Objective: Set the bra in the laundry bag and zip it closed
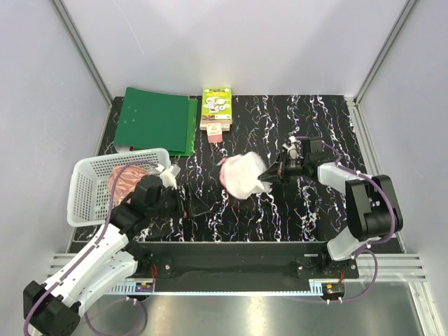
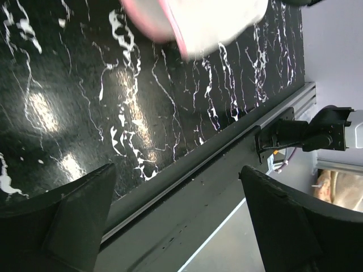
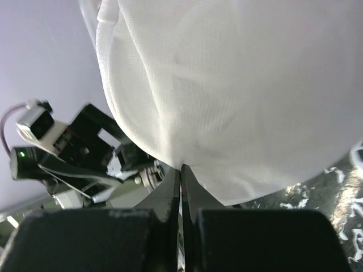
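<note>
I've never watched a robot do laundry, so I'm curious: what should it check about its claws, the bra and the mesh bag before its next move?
1. Grip of the right claw on the laundry bag: ok, jaws shut on its mesh edge.
2. Is the left claw open and empty: ok.
3. Is the bra inside the bag: not ok, it lies in the white basket.
4. Is the bag's zip opening wide enough: cannot tell, only some pink trim shows.
5. Do the green folder and small box stand apart from the bag: ok.
</note>
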Tool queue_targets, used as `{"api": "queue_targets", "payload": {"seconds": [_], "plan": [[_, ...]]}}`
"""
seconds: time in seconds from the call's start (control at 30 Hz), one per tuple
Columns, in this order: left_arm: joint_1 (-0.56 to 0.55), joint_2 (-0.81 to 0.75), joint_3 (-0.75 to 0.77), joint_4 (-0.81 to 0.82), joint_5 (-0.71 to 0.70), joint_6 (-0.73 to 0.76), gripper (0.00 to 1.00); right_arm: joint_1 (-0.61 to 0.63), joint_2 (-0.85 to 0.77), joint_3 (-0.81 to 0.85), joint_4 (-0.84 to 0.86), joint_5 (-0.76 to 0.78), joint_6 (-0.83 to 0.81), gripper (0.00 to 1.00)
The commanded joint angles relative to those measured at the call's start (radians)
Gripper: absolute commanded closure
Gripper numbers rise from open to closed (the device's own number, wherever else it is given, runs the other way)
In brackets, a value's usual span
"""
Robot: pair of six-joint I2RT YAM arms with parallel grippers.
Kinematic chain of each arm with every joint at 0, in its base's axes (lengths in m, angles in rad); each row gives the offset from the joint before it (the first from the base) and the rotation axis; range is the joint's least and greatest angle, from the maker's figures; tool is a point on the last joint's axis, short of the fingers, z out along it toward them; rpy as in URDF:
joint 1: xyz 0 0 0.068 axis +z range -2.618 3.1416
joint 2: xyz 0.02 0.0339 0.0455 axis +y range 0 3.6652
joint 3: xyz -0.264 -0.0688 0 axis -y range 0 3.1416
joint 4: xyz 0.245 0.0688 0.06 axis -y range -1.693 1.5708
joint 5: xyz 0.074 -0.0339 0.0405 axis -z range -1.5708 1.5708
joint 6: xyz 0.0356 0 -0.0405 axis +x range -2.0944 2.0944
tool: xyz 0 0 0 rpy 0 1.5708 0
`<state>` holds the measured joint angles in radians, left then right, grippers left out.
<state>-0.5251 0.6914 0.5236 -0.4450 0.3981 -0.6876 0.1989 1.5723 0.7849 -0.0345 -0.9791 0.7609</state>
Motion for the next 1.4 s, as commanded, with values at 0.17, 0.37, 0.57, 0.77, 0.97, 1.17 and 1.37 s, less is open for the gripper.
{"api": "queue_targets", "payload": {"seconds": [0.17, 0.37, 0.57, 0.77, 0.97, 1.17, 1.37], "plan": [[0.000, 0.164, -0.103, 0.316, 0.062, -0.104, 0.30, -0.027, 0.078, 0.132, -0.137, -0.001, -0.153, 1.00], [0.000, 0.411, -0.041, 0.483, 0.015, -0.063, 0.36, -0.029, -0.015, 0.143, -0.134, -0.104, -0.109, 1.00], [0.002, 0.461, -0.045, 0.667, 0.105, -0.108, 0.23, -0.027, -0.219, 0.180, -0.142, -0.200, 0.007, 1.00], [0.000, 0.406, -0.108, 0.824, 0.212, -0.188, 0.09, -0.029, -0.317, 0.205, -0.139, -0.228, 0.081, 1.00], [-0.009, 0.364, -0.110, 0.838, 0.258, -0.216, 0.01, -0.029, -0.360, 0.220, -0.137, -0.239, 0.130, 1.00], [-0.136, 0.436, -0.014, 0.741, 0.177, -0.135, 0.01, -0.026, -0.406, 0.266, -0.105, -0.208, 0.234, 1.00], [-0.334, 0.433, -0.026, 0.813, -0.198, -0.121, 0.01, -0.026, -0.460, 0.229, 0.122, -0.165, 0.489, 1.00]]}}
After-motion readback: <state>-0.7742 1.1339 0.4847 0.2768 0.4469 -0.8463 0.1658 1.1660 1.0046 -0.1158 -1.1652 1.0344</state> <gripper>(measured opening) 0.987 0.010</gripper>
